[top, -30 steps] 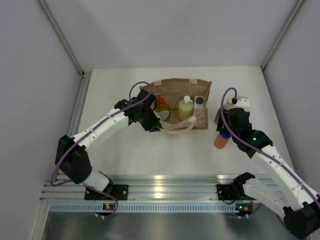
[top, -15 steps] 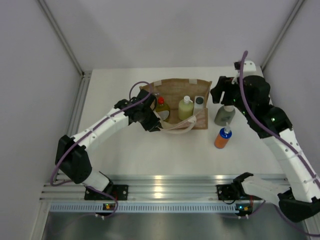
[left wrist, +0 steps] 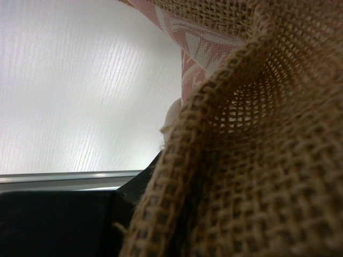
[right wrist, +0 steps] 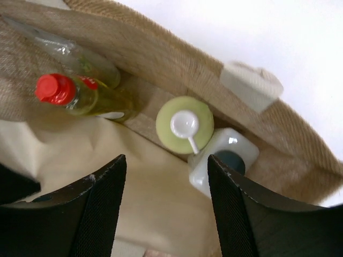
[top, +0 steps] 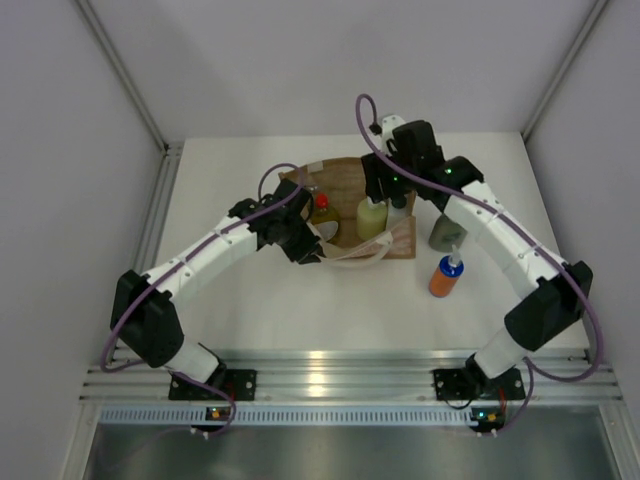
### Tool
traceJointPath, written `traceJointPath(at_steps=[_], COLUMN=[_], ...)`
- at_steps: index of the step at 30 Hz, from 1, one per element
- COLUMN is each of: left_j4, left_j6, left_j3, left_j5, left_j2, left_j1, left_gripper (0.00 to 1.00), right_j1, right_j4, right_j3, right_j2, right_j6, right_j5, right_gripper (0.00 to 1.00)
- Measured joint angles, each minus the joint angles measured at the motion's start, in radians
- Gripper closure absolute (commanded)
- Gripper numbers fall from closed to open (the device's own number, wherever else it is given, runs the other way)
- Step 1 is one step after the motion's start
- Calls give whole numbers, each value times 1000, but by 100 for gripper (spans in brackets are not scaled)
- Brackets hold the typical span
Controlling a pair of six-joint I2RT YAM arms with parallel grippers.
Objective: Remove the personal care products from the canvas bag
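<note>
I log: left gripper [top: 301,241] clamped, seemingly on canvas bag [top: 350,181] rim; right gripper [right wrist: 165,167] parted above pale-green white-capped bottle [right wrist: 168,121] inside.

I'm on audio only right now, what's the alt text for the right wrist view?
The open right tool hangs over the canvas bag, its two black fingers framing a pale-green white-capped bottle standing beside a white dark-capped bottle. Upper left in the picture are a yellow red-capped bottle and a silvery tube.

Pump bottle [top: 443,236] on table [top: 250,290] right of bag [top: 350,185], second bottle [top: 444,278] before it.
</note>
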Motion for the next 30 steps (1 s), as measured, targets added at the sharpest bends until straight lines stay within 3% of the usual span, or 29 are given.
traceJointPath(at_steps=[11,21,24,30], left_j4=[-1,-1,-1,-1], left_j6=[-20,-21,-21,-22], left_j3=[0,0,0,0], left_j5=[0,0,0,0], left_j2=[0,0,0,0], left_j1=[0,0,0,0], left_gripper=[80,81,81,81], right_j1=[2,2,2,1], right_j4=[-50,-76,-75,-75], right_j3=[118,126,126,138], right_j2=[261,329,338,351], right_j6=[-128,-179,-187,-186], right_j5=[17,27,28,29], right_gripper=[47,51,58,82])
